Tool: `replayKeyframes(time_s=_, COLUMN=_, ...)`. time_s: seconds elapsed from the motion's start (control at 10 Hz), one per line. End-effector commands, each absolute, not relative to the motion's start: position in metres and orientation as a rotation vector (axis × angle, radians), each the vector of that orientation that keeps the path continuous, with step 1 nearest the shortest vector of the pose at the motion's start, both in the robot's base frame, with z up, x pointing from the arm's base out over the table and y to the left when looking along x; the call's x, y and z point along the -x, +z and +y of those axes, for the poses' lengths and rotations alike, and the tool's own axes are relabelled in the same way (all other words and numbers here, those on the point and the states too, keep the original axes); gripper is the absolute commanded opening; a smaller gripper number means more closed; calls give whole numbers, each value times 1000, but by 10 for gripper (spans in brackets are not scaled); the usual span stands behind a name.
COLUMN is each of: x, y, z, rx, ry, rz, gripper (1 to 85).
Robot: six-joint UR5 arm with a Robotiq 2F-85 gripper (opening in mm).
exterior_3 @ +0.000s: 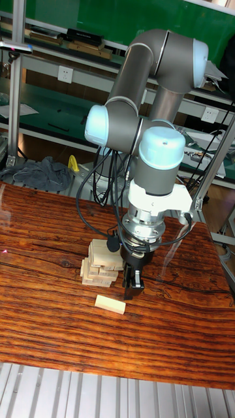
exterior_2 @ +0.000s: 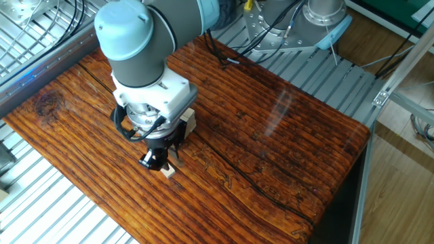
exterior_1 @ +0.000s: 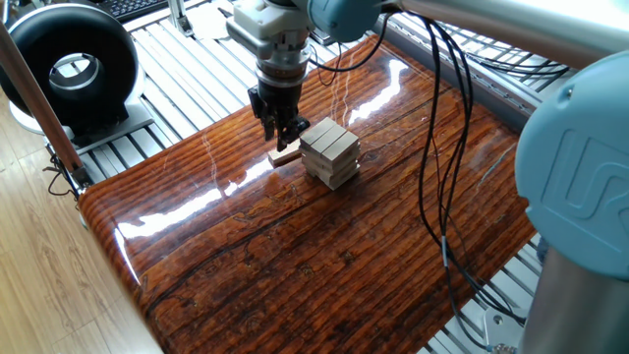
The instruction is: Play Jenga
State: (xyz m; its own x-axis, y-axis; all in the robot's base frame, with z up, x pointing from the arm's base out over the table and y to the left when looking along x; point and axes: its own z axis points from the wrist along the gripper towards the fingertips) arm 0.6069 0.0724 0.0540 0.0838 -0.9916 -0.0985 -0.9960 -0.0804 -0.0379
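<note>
Tall fixed view: small tower of pale unpainted wooden blocks (exterior_3: 101, 264) stands on the glossy dark-red wood-grain surface (exterior_3: 59, 326), layers crossed, left of the black two-finger gripper (exterior_3: 134, 285). One matching loose pale wooden block (exterior_3: 109, 304) lies flat on the surface, near side of the tower, just below the fingertips and apart from them. Jaws hold nothing; they are partly spread. One fixed view: loose block just left of the tower base.
</note>
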Motion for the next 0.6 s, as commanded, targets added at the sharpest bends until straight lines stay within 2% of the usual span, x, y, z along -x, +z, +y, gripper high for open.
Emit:
replayKeyframes(time_s=0.0, x=-606, y=56, z=76, rx=2222, ry=99, rz=2075, gripper=317)
replayKeyframes(time_s=0.1, x=-607, y=59, z=77, rx=2209, ry=107, rz=2081, gripper=120)
replayKeyframes(time_s=0.2, x=-614, y=63, z=76, rx=2189, ry=87, rz=2093, gripper=13)
replayKeyframes(time_s=0.5, x=-621, y=71, z=75, rx=2143, ry=41, rz=2160, gripper=13)
